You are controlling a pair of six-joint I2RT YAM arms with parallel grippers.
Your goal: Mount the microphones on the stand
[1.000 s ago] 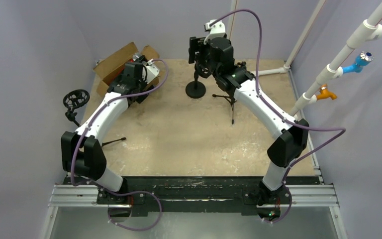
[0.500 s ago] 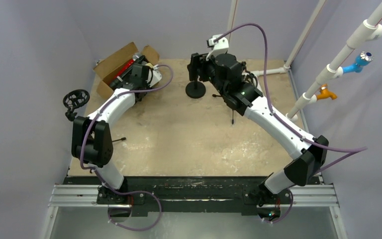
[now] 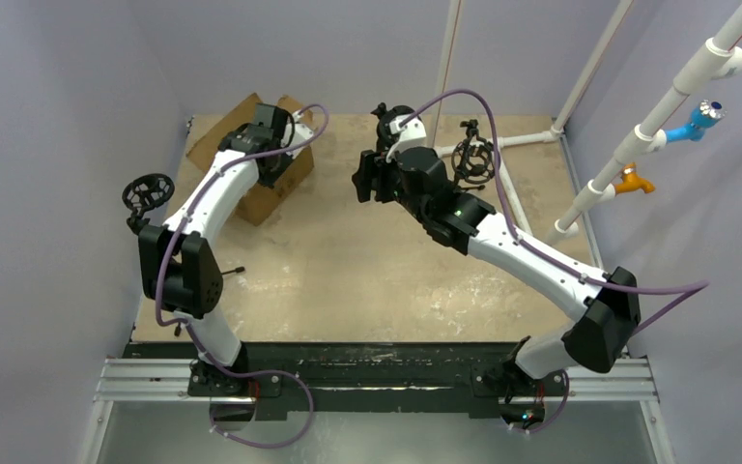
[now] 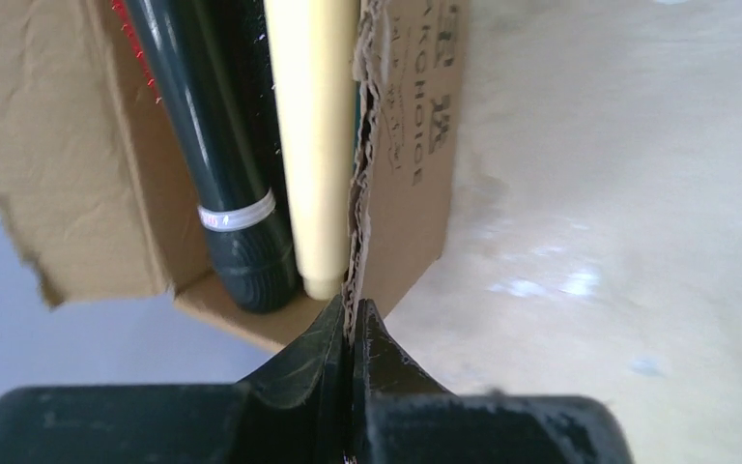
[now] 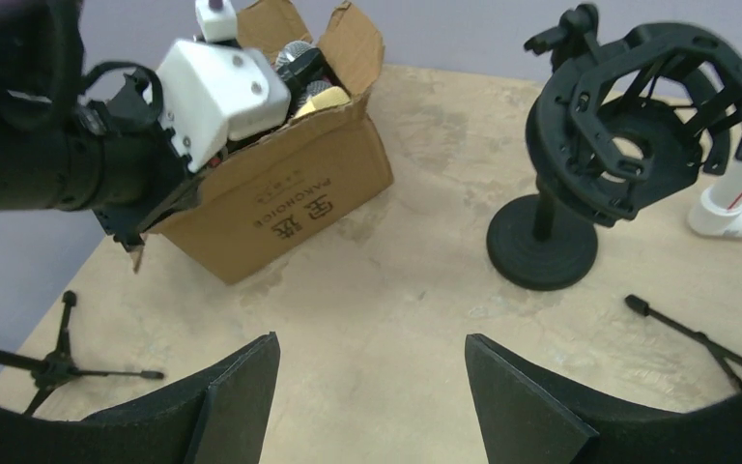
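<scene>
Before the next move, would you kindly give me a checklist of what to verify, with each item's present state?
1. Grip of the left gripper: ok, jaws shut on the wall edge of the brown cardboard box.
2. Microphones exposed: ok, the glossy black microphone and the smooth cream microphone lie side by side inside the box.
3. The right gripper free: ok, jaws open, nothing between them.
4. The black shock-mount stand on a round base upright: ok.
5. Its mount free to take a microphone: ok, it looks empty.
6. Box steady on the table: cannot tell.
</scene>
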